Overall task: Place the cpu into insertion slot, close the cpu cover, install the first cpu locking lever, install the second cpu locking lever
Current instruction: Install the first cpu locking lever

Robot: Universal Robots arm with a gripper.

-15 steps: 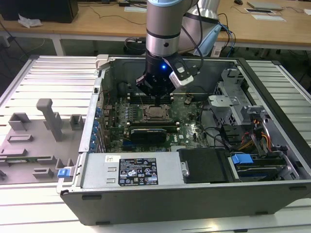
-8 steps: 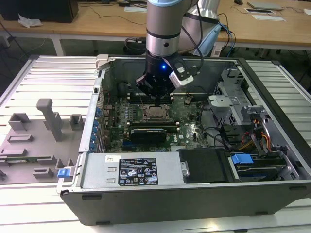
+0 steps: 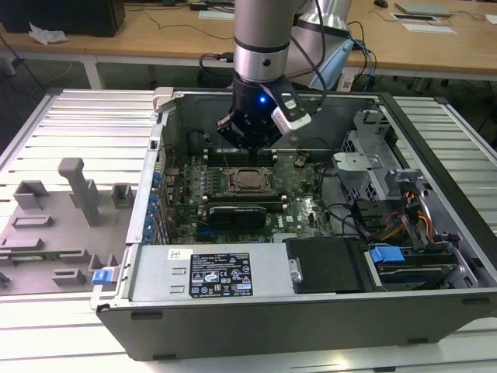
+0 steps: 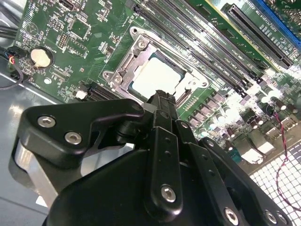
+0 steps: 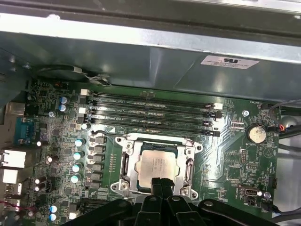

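A silvery ribbed aluminium worktable (image 3: 78, 116) is spreading across the exterior view, its slats running side to side. On the exterior view's left, a set of grey plastic block-shaped fixtures (image 3: 74, 190) is sitting on it. Beyond, a long light-brown wooden desk (image 3: 155, 39) on white legs (image 3: 93, 74) is running along the back, carrying a crumpled white paper (image 3: 45, 33) and flat white sheets (image 3: 427, 27). Dark floor (image 3: 19, 85) is showing beneath the desk. Light is glaring off the worktable's pale near edge (image 3: 334, 363).
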